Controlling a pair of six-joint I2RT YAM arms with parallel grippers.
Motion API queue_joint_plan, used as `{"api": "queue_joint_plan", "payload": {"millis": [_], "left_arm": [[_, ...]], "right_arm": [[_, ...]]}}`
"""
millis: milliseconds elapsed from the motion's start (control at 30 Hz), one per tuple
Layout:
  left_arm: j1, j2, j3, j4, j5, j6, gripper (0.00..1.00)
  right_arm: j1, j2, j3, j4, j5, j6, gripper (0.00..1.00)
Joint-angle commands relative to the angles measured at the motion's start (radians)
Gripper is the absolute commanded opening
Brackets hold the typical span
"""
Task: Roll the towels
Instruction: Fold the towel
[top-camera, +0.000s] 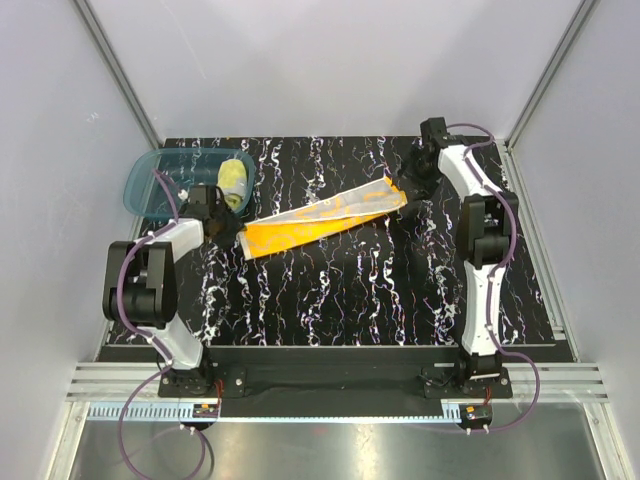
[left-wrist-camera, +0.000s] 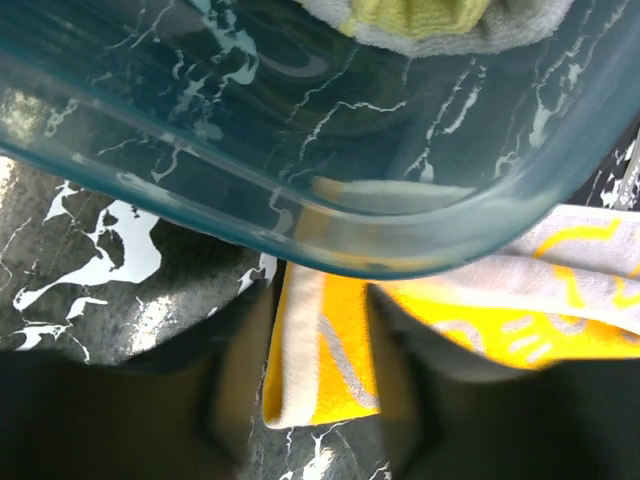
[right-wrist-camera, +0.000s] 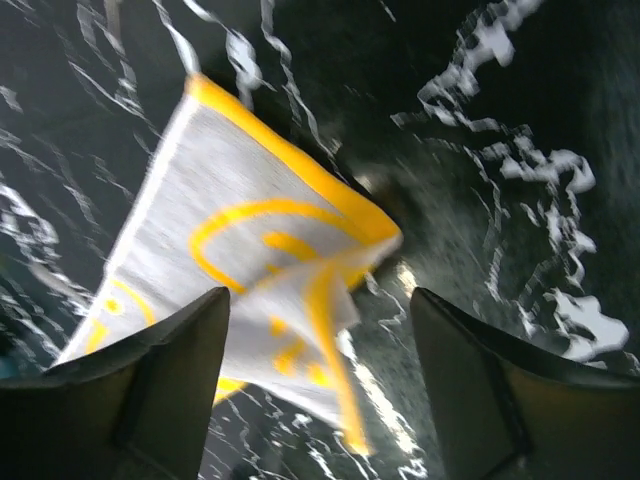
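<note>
Where it lies, the orange towel (top-camera: 320, 220) slants far-right.

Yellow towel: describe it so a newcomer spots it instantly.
On the black marbled table, look to the far left corner for the teal basin. Inside its right end lies the yellow towel. Unlike the orange towel stretched out mid-table, it is rolled and pale.
</note>
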Motion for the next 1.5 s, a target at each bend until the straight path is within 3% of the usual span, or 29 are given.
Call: {"api": "queue_joint_plan", "payload": {"millis": [0,33,67,100,267,367,433,567,667,1033,1067,1133,1167,1200,1233,1333,1467], "left_arm": [[0.017,0.003,0.024,0.066,0.028,-0.003,0.55],[0.017,-0.009,0.024,0.069,0.025,-0.003,0.61],[0.017,-0.015,0.019,0.072,0.025,-0.003,0.96],[0.017,-0.023,0.016,0.07,0.024,-0.004,0.99],[0.017,-0.135,-0.02,0.056,0.005,0.005,0.99],[0.014,-0.248,-0.106,0.049,-0.018,0.014,0.99],[0.005,-0.334,-0.152,0.056,-0.026,0.014,0.99],[-0.052,-0.417,-0.258,0.086,-0.016,-0.001,0.99],[-0.109,-0.391,-0.292,0.092,0.007,-0.032,0.99],[-0.112,-0.184,-0.34,0.276,0.077,-0.141,0.98],[-0.112,-0.174,-0.338,0.286,0.08,-0.142,0.96],[-0.112,-0.137,-0.335,0.309,0.086,-0.144,0.79],[-0.112,-0.126,-0.332,0.319,0.089,-0.144,0.7],[-0.112,-0.103,-0.33,0.329,0.102,-0.144,0.52],[-0.112,-0.092,-0.329,0.346,0.109,-0.142,0.41],[-0.112,-0.074,-0.324,0.354,0.135,-0.142,0.26],[-0.112,-0.115,-0.358,0.333,0.136,-0.129,0.2]], "right_arm": [[-0.021,0.055,0.168,0.006,-0.084,0.006,0.81],[-0.022,0.072,0.208,0.006,-0.131,0.013,0.83],[-0.027,0.088,0.281,0.01,-0.16,0.016,0.84],[-0.03,0.116,0.311,0.035,-0.186,0.032,0.84],[-0.053,0.118,0.322,0.205,-0.323,0.061,0.86],[-0.057,-0.037,0.12,0.306,-0.267,0.027,0.87],[-0.057,-0.187,-0.108,0.406,-0.198,0.013,0.89],[-0.057,-0.35,-0.389,0.423,-0.095,0.006,0.89],[-0.059,-0.449,-0.527,0.45,-0.11,0.018,0.89],[-0.059,-0.664,-0.787,0.437,-0.121,0.01,0.89],[-0.058,-0.678,-0.827,0.444,-0.13,0.012,0.89],[-0.056,-0.712,-0.873,0.461,-0.165,0.03,0.89],[-0.057,-0.72,-0.923,0.473,-0.18,0.039,0.89],[-0.056,-0.729,-0.948,0.501,-0.205,0.055,0.89],[-0.054,-0.73,-0.97,0.515,-0.21,0.059,0.88],[-0.054,-0.697,-1.014,0.526,-0.197,0.07,0.88],[-0.053,-0.616,-1.002,0.504,-0.174,0.069,0.86]]}}
